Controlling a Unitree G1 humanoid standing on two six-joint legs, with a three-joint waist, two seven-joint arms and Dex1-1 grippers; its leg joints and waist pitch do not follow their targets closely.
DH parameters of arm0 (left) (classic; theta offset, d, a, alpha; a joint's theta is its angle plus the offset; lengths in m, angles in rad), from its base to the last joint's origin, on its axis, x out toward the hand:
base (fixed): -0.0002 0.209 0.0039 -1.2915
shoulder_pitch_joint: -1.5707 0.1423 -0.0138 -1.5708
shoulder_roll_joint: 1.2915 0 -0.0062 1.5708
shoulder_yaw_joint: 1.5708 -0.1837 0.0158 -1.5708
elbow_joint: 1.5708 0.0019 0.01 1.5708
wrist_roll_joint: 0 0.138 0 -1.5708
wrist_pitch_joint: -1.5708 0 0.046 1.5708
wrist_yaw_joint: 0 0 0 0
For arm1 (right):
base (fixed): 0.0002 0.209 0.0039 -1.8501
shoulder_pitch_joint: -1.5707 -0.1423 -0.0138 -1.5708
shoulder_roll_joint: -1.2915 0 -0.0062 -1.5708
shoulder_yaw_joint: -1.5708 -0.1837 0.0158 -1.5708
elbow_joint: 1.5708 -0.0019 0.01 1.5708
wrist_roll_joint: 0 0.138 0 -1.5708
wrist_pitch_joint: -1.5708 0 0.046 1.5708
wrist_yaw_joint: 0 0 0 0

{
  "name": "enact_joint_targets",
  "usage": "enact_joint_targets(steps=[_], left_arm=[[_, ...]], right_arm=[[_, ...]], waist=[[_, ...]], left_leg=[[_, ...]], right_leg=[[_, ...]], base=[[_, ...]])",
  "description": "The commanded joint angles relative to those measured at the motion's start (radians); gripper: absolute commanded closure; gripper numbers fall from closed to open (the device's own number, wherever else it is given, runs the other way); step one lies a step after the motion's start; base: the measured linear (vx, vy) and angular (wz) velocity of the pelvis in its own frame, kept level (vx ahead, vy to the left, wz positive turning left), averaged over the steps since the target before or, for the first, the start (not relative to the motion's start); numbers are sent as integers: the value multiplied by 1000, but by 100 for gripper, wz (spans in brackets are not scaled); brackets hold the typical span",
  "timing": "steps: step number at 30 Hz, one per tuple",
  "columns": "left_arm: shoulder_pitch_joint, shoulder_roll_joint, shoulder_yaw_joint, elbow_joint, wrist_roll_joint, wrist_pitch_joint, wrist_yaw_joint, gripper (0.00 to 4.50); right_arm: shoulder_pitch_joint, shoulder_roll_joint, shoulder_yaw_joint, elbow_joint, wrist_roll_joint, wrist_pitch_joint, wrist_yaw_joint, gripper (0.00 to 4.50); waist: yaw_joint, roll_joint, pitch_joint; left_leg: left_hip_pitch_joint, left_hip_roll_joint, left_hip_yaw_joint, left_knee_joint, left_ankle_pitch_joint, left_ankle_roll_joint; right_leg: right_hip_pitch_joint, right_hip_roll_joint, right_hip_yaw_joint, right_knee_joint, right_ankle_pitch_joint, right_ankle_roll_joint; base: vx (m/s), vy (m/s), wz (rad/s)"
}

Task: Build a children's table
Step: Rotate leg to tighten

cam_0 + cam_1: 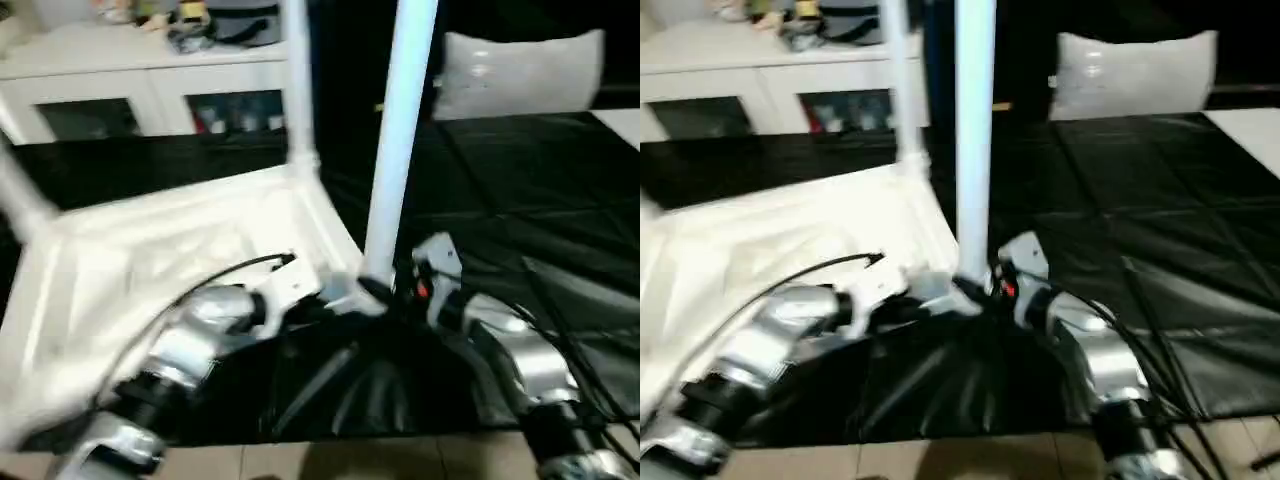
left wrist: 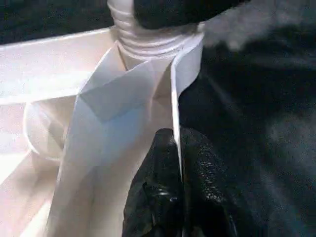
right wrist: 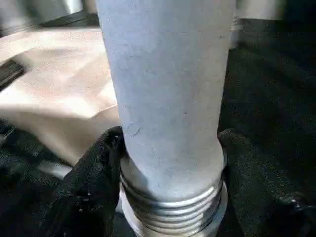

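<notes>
The children's table lies upside down on the black mat: a white tabletop with ribbed underside. One white leg stands upright in its far corner, and another leg leans out at the left. At the near right corner a third leg stands upright. My right gripper is shut on it just above its threaded end, one black finger on each side. My left gripper is shut on the tabletop's rim wall right beside that corner socket.
A grey cushion leans at the back right on the black mat. A white cabinet with small objects on top runs along the back left. Tiled floor shows at the mat's near edge.
</notes>
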Motion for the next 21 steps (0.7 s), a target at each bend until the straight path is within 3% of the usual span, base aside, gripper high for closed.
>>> enact_joint_targets(steps=[1,3,4,7,11,17,20,21], left_arm=[[-41,-139,-42,-47,16,25,140,450],[-43,-153,-57,-49,42,28,161,450],[-43,-152,-64,-52,52,28,162,450],[-40,-139,-73,-58,64,32,162,450],[-45,-90,-57,-38,85,11,161,450],[-52,-6,-26,16,94,-34,111,450],[-52,30,-26,29,80,-65,63,450],[-50,62,-30,39,65,-92,13,450]], right_arm=[[-46,114,21,99,-15,56,-148,183],[-58,138,-2,113,-12,61,-186,183],[-59,144,-9,114,-6,55,-188,183],[-54,142,-6,105,-4,29,-172,117],[-34,136,-23,82,7,11,-145,97],[50,28,-27,-6,20,-92,17,47],[78,-35,-27,-43,34,-122,98,27],[91,-85,-36,-74,56,-123,168,17]], waist=[[-12,-9,-34],[-15,-9,-40],[-18,-8,-38],[-14,-9,-42],[-7,-7,-47],[7,-5,-53],[11,-6,-58],[11,-1,-59]], left_leg=[[0,112,-70,-101,-314,-15],[0,106,-68,-95,-291,-3],[-10,107,-67,-96,-270,13],[-10,105,-62,-92,-239,38],[-14,107,-58,-91,-171,64],[-16,114,-57,-88,-127,86],[-25,110,-57,-83,-102,108],[-26,111,-59,-82,-90,111]], right_leg=[[33,-125,82,-97,-408,-82],[35,-129,86,-98,-392,-90],[38,-132,88,-97,-375,-93],[34,-131,91,-95,-361,-93],[36,-128,92,-87,-294,-105],[39,-128,92,-73,-194,-123],[43,-127,89,-67,-152,-119],[42,-126,89,-64,-136,-123]], base=[[0,0,0],[0,0,0],[0,0,0],[0,0,0],[0,0,0],[0,0,0],[0,0,0],[0,0,0]])
